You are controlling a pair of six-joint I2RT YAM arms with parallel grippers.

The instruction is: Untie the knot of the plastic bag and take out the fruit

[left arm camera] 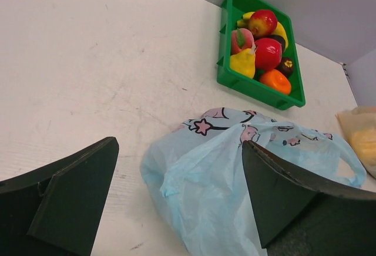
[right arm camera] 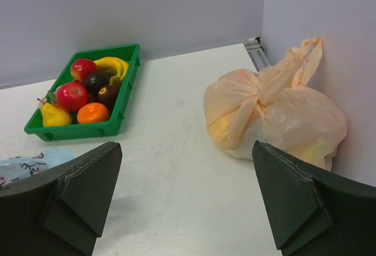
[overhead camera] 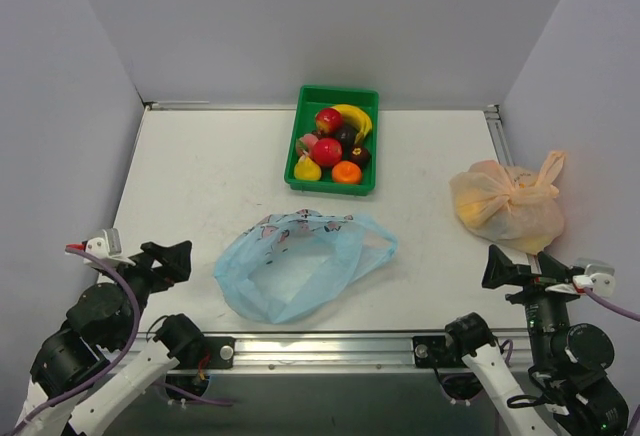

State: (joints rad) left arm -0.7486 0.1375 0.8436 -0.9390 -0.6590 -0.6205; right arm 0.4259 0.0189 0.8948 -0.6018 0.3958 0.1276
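The light blue plastic bag (overhead camera: 290,266) lies slack and open-mouthed on the table's front middle. Its handle loop (overhead camera: 375,246) lies loose, and no knot shows. It looks empty. The fruit sits in the green tray (overhead camera: 338,90): a banana (overhead camera: 355,116), an orange (overhead camera: 346,172) and two red apples (overhead camera: 327,120). My left gripper (overhead camera: 172,259) is open and empty, left of the bag, which shows between its fingers in the left wrist view (left arm camera: 235,174). My right gripper (overhead camera: 497,268) is open and empty at the front right, over bare table (right arm camera: 186,145).
A knotted pale orange bag (overhead camera: 505,201) sits at the right by the wall; it also shows in the right wrist view (right arm camera: 270,112). The tray also holds a yellow pear (overhead camera: 307,168) and dark fruits. Grey walls close the table on three sides.
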